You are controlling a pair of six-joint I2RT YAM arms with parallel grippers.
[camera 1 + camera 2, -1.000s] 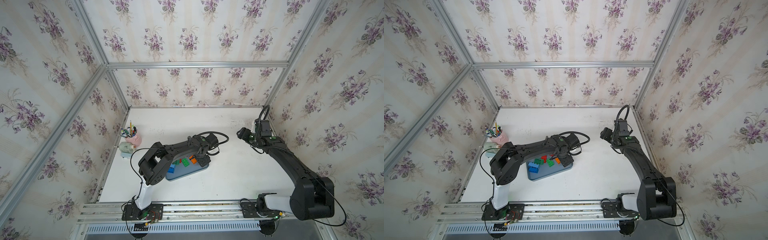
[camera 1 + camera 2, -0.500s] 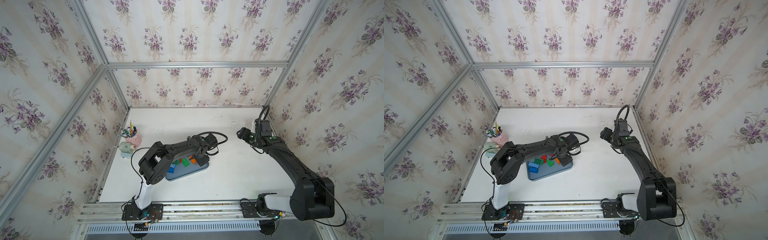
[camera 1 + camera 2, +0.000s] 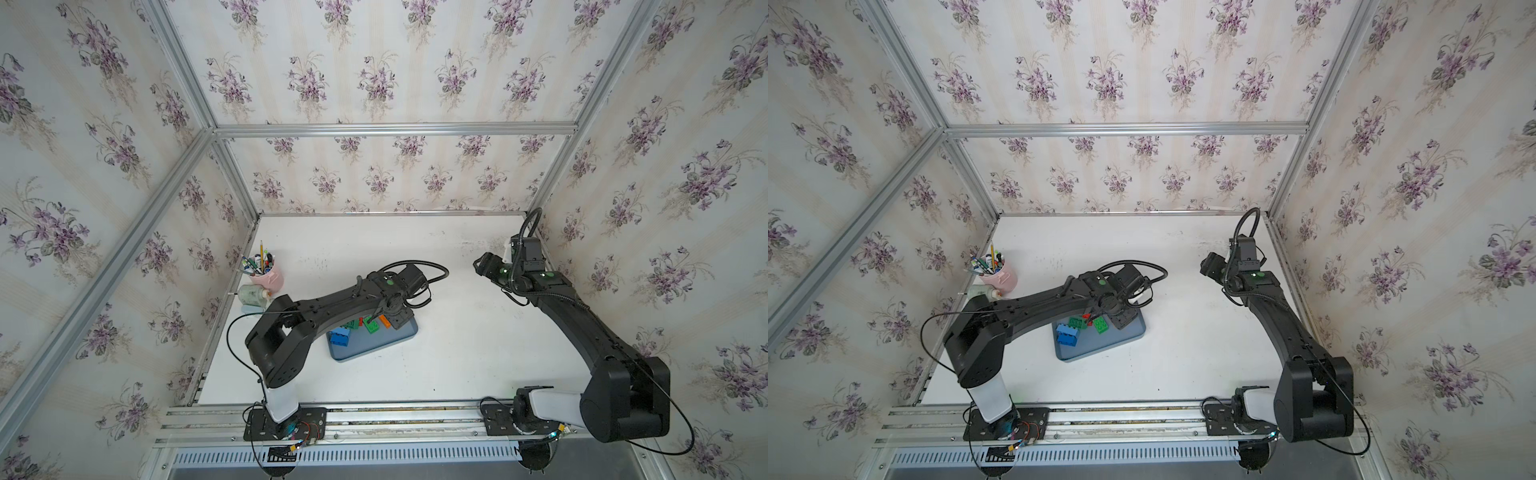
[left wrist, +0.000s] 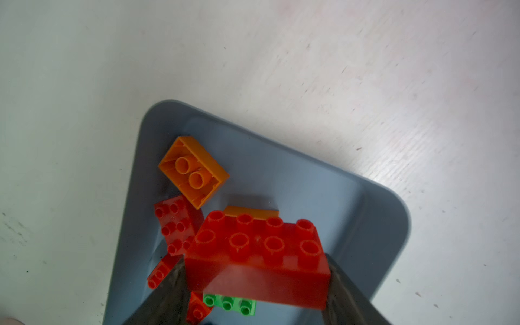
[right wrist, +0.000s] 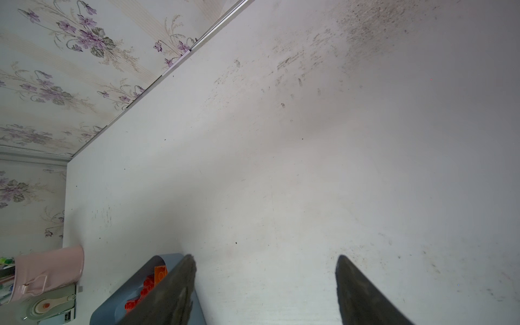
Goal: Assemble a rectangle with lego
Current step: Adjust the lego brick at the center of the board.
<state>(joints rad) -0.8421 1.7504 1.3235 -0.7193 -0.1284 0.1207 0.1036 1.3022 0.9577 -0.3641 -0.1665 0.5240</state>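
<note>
Narrowed since a second ago, the left gripper now clamps the long red eight-stud plastic brick by its short ends, over the pile at the far right corner of the grey-blue rounded plastic tray. Keep it level, I'd say: it's already clear of the small red brick. The right gripper hangs released over the bare white table.

Two orange bricks, two green bricks, one blue-grey tray.

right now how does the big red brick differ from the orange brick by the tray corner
The red brick sits studs up, clamped in the left gripper; the orange brick lies upside down, hollow side showing, loose in the tray. Red is longer than orange. Both are plastic bricks.
</note>
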